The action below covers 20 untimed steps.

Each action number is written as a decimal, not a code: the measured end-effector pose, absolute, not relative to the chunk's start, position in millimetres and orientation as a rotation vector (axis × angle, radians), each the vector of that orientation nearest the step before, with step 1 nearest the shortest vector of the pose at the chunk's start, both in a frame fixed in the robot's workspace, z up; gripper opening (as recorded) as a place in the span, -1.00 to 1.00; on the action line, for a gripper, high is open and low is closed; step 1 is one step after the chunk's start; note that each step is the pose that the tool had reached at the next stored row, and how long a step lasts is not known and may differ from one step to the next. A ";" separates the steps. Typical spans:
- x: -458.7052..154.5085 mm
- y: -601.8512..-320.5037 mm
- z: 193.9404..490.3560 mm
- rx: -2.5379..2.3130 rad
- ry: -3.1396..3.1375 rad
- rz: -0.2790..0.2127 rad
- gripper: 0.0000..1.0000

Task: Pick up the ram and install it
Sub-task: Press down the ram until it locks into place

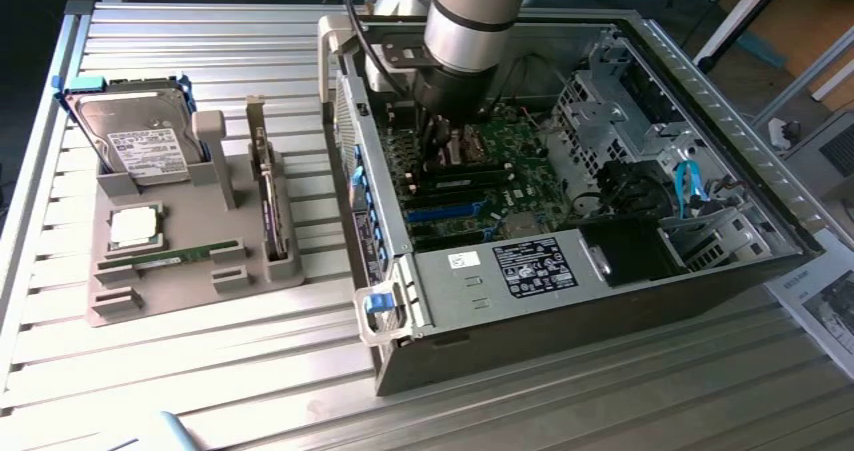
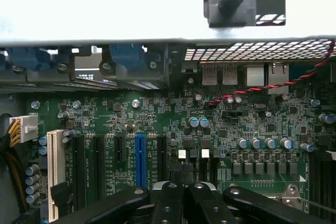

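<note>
The robot arm's hand (image 2: pixel 181 182), its fingers drawn together with nothing seen between them, hangs low inside an open computer case (image 1: pixel 694 81) just above the green motherboard (image 2: pixel 157 114), near a blue expansion slot (image 2: pixel 140 158). The ram (image 1: pixel 174 259), a slim green stick, lies flat in a grey holder tray (image 1: pixel 160 291) on the slatted metal table (image 1: pixel 200 371), to the exterior view's left of the case, beside a square silver processor (image 1: pixel 135 228) and a hard drive (image 1: pixel 140 146).
</note>
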State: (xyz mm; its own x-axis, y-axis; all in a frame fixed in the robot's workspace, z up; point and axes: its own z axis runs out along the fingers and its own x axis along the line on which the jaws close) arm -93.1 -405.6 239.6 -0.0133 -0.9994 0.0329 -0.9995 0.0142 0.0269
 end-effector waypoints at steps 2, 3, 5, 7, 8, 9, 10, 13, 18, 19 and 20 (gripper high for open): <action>-93.8 -404.8 238.7 2.176 -2.206 0.006 -0.79; -93.9 -404.7 236.9 2.177 -2.206 0.006 -0.79; -94.0 -404.7 236.8 2.176 -2.206 0.006 -0.79; -94.0 -404.6 236.0 2.177 -2.207 0.006 -0.79; -94.0 -404.6 235.4 2.177 -2.207 0.006 -0.79; -94.0 -404.7 234.7 2.176 -2.206 0.006 -0.79; -94.0 -404.7 234.1 2.176 -2.207 0.006 -0.79; -94.1 -404.8 232.0 2.176 -2.206 0.006 -0.79; -94.0 -404.7 231.2 2.176 -2.206 0.006 -0.79; -94.0 -404.7 231.0 2.176 -2.206 0.006 -0.79; -94.0 -404.7 230.7 2.176 -2.206 0.006 -0.79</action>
